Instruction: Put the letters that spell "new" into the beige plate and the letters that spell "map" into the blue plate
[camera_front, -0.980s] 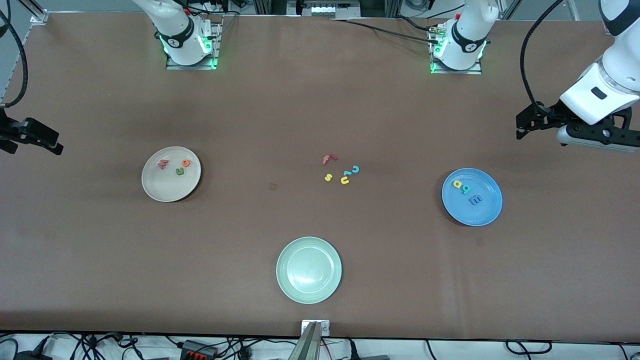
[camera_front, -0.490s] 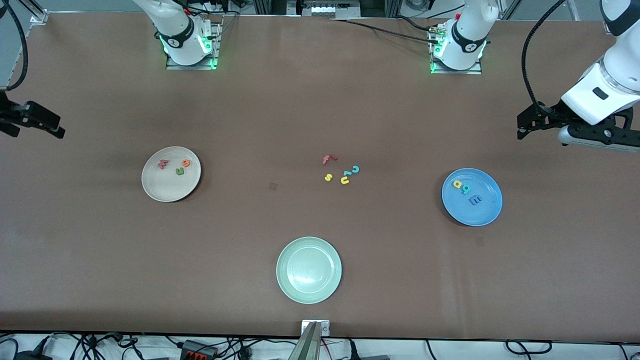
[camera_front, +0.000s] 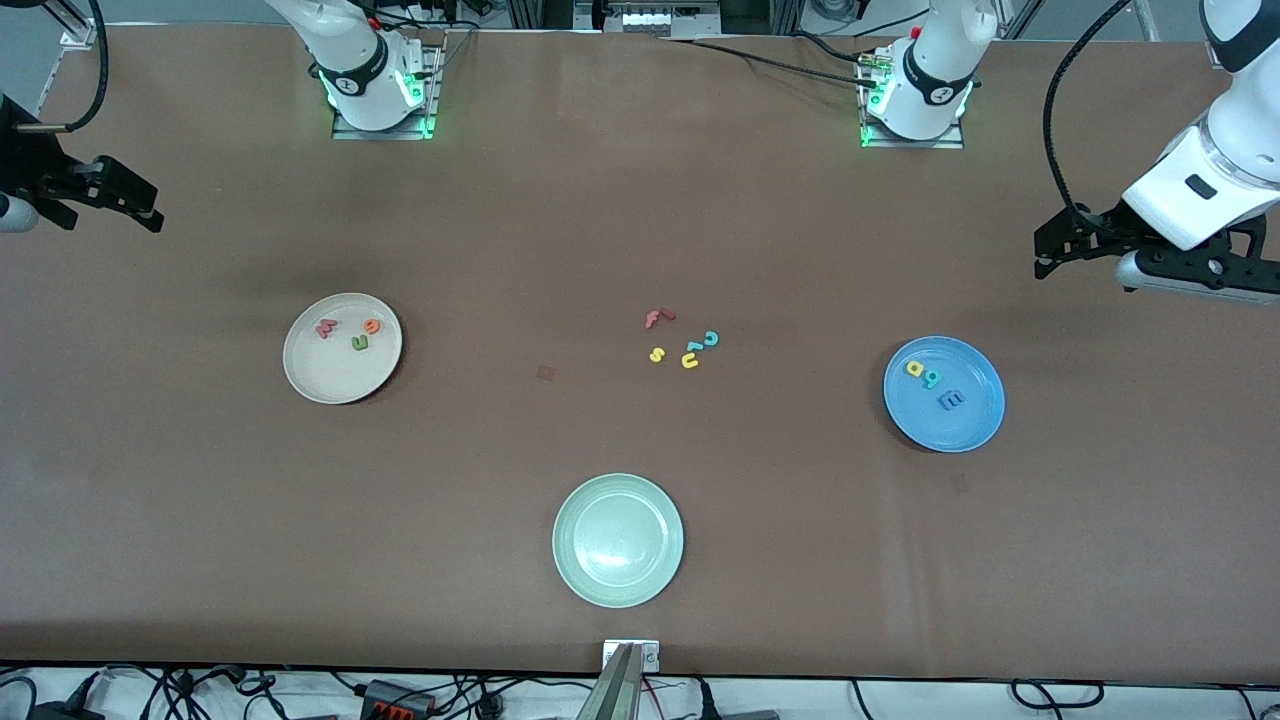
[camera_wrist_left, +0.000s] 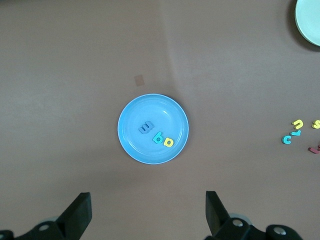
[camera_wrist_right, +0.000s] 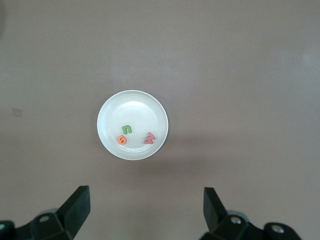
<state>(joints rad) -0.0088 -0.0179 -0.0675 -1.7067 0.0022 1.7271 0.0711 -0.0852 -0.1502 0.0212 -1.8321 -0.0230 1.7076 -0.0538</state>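
Left gripper (camera_front: 1045, 255): up in the air at the left arm's end of the table, fingers spread wide, nothing between them; the blue plate (camera_front: 985, 420) sits at about 7 o'clock from it in the front view.
Right gripper (camera_front: 140, 205): raised over the right arm's end, fingers wide apart and empty; the beige plate (camera_front: 320, 380) lies at about 4 o'clock from it.
Beige plate load: three letters, count them, a pinkish-red w (camera_front: 326, 327), an orange e (camera_front: 372, 325) and a dark green n (camera_front: 359, 343), e and n just beside each other.
Blue plate load: three more, a yellow letter (camera_front: 915, 368), a teal letter (camera_front: 933, 378) touching it, and a blue m (camera_front: 951, 400).
Loose on the table: six letters between the two plates, two red pieces (camera_front: 657, 318), a yellow s (camera_front: 656, 354), a yellow u (camera_front: 690, 361) and two teal pieces (camera_front: 708, 339).
Plates: three, with a pale green plate (camera_front: 575, 575) empty, nearest the front camera.
Hard to see: the right gripper's body is cut off by the front view's edge; which of the yellow and teal letters is a or p I cannot tell.
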